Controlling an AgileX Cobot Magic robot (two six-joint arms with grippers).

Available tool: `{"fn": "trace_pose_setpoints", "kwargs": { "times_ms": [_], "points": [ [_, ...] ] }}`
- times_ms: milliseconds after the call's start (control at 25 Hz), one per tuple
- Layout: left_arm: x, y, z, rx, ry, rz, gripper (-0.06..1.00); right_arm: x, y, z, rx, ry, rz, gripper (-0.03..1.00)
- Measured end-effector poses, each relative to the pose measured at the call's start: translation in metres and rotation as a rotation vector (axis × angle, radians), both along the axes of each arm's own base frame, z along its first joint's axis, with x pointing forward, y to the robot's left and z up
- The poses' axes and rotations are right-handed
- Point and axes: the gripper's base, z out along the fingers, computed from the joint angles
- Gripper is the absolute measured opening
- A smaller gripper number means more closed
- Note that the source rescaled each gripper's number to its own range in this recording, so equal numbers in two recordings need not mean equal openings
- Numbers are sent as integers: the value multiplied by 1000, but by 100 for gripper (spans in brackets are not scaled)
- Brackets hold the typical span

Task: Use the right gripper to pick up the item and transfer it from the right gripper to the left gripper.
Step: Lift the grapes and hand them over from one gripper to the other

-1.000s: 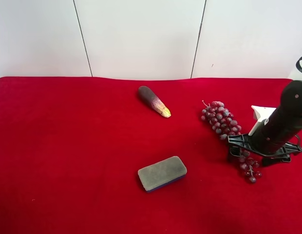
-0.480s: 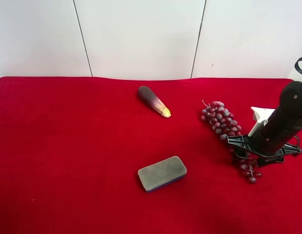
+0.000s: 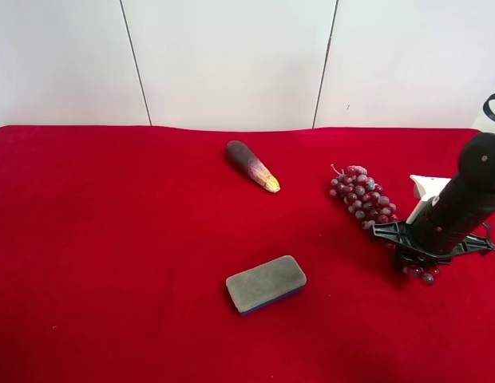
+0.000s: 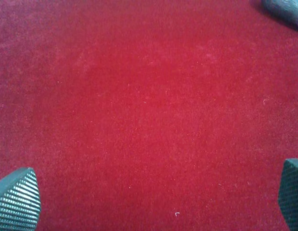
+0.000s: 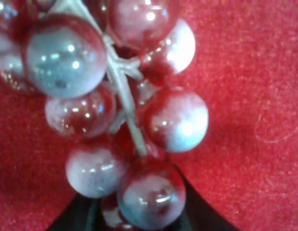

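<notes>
i've got the right gripper (image 3: 413, 255) down at the right edge of the frame, clamped tight on the lower end of the grape bunch (image 3: 361, 195): glossy round beads, red frosted grey, on a pale stem, lying on the velvety red tabletop (image 3: 112, 239). my left gripper (image 4: 154, 199) hangs over the red cloth, its dimpled fingers (image 4: 17, 202) spread wide.
</notes>
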Motion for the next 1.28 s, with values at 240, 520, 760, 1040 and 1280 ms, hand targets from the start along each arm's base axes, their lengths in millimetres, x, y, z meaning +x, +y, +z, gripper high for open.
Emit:
{"fn": "trace_pose_setpoints", "kwargs": {
  "times_ms": [240,520,760,1040,1280],
  "points": [
    [0,0,0,0,0,0,100,0,0,0,0,-1,9,3],
    [0,0,0,0,0,0,100,2,4,24,38,-86,34,2],
    [0,0,0,0,0,0,100,14,8,66,78,-156,64,2],
    [0,0,0,0,0,0,100,35,32,113,109,-207,183,2],
    [0,0,0,0,0,0,100,52,72,164,143,-323,319,2]
  ]
}}
